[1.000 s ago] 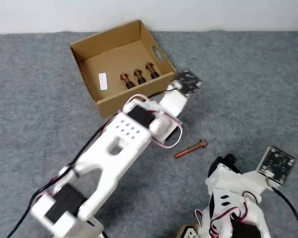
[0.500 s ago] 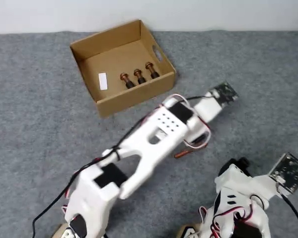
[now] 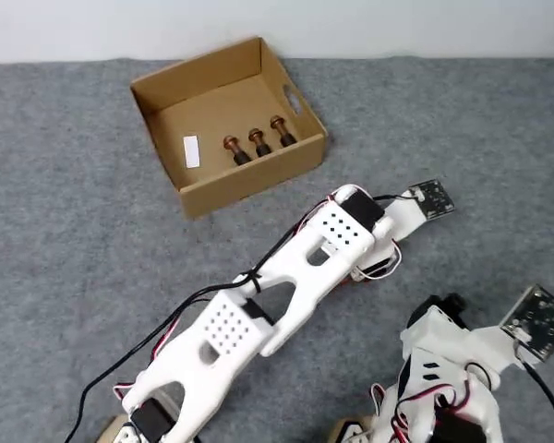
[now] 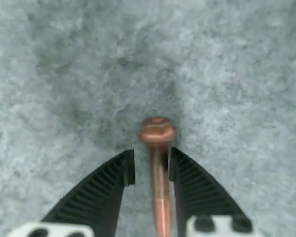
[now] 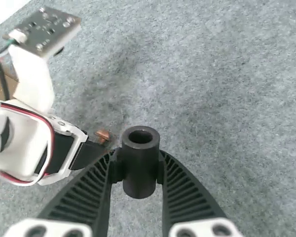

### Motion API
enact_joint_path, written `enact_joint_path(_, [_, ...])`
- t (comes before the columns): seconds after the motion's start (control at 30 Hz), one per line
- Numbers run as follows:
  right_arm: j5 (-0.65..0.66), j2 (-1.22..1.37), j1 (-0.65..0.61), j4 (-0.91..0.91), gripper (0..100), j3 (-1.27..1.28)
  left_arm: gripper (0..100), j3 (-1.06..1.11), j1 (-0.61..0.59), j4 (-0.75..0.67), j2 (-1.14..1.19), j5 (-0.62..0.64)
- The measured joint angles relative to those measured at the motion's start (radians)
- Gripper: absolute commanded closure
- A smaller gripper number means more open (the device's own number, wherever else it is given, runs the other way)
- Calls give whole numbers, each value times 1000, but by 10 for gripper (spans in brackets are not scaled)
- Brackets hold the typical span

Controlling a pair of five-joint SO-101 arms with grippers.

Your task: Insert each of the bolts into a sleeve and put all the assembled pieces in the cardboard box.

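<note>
Your left gripper [image 4: 148, 168] is straddling the bolt [image 4: 159, 148] on the carpet [image 4: 64, 74], fingers spread, one perhaps touching its shank. Your right gripper [image 5: 136, 170] is pinching the sleeve [image 5: 139, 158] upright. The box [image 3: 249, 180], at eleven o'clock from the bolt, is holding three assembled pieces [image 3: 257, 141].

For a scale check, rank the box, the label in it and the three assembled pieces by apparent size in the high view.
1. Box.
2. Label and each assembled piece look about alike, so unranked; the three pieces also match one another.
</note>
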Motion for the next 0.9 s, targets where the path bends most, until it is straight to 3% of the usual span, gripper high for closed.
enact_joint_path(0.27, [0, -2, 0, 0, 991, 5, 889, -359, 3, 140, 204, -6])
enact_joint_path(0.4, [0, -2, 0, 0, 991, 8, 1000, -408, 8, 160, 235, -2])
enact_joint_path(0.57, [0, -2, 0, 0, 991, 8, 996, -410, 15, 161, 236, -2])
enact_joint_path(0.9, [0, -2, -38, 0, 991, 8, 996, -361, -3, 163, -84, 54])
